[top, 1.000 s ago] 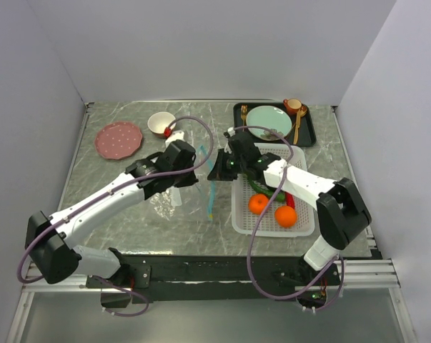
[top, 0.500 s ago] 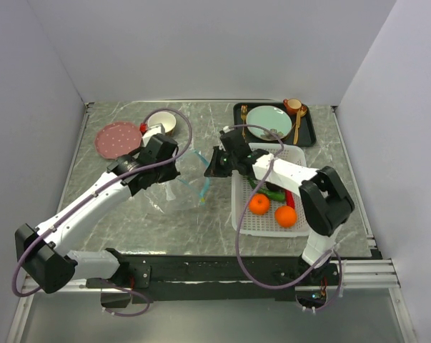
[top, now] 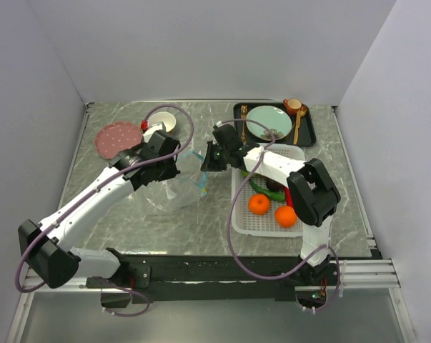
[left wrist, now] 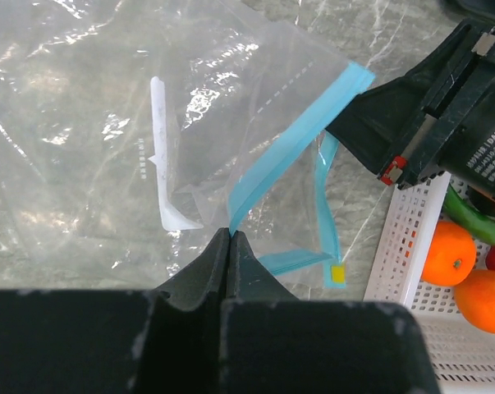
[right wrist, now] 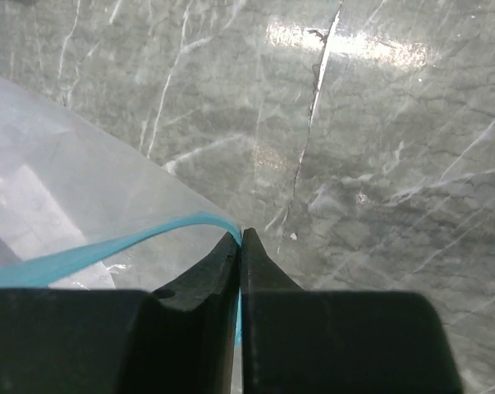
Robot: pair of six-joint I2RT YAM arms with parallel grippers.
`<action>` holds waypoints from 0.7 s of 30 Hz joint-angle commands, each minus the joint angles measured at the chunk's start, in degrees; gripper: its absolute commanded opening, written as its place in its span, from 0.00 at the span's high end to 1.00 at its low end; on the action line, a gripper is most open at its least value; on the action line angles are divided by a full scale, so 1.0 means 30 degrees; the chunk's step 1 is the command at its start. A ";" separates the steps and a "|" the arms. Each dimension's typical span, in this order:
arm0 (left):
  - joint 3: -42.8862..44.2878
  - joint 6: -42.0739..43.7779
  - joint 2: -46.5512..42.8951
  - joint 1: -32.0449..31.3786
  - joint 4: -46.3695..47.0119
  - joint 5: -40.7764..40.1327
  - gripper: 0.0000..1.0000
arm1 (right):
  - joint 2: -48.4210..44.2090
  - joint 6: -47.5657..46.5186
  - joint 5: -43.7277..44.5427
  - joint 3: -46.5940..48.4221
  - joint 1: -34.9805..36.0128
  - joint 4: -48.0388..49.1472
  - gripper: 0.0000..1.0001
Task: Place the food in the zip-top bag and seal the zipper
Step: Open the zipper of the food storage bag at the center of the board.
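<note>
The clear zip-top bag hangs between my two grippers, left of the basket. Its teal zipper is spread open between the grippers, so the mouth gapes. My left gripper is shut on the middle of one lip of the zipper. My right gripper is shut on the middle of the other lip. From above, the left gripper and the right gripper stand close together with the bag below them. The food lies in the white basket: two oranges, a green pepper and a red chili.
A pink plate and a white bowl sit at the back left. A black tray at the back right holds a teal plate, a cup and gold cutlery. The basket's edge is just right of the bag.
Both grippers have moved left and toward the back, taking the bag with them. The zipper strip, earlier hanging down beside the basket, is now lifted between the grippers.
</note>
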 commanded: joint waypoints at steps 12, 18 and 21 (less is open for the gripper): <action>0.0110 0.0805 0.2206 0.0061 0.2332 0.1490 0.99 | -0.6640 -0.1059 0.6391 -0.1730 -0.0019 -0.2419 0.23; -0.0357 0.1069 0.2119 0.0061 0.2889 0.2076 0.99 | -0.9600 0.0083 1.0040 -0.4424 -0.1129 -0.3829 0.00; -0.0447 0.1157 0.2235 0.0061 0.3153 0.2252 0.99 | -1.0275 0.0523 0.9951 -0.5743 -0.2298 -0.3770 0.00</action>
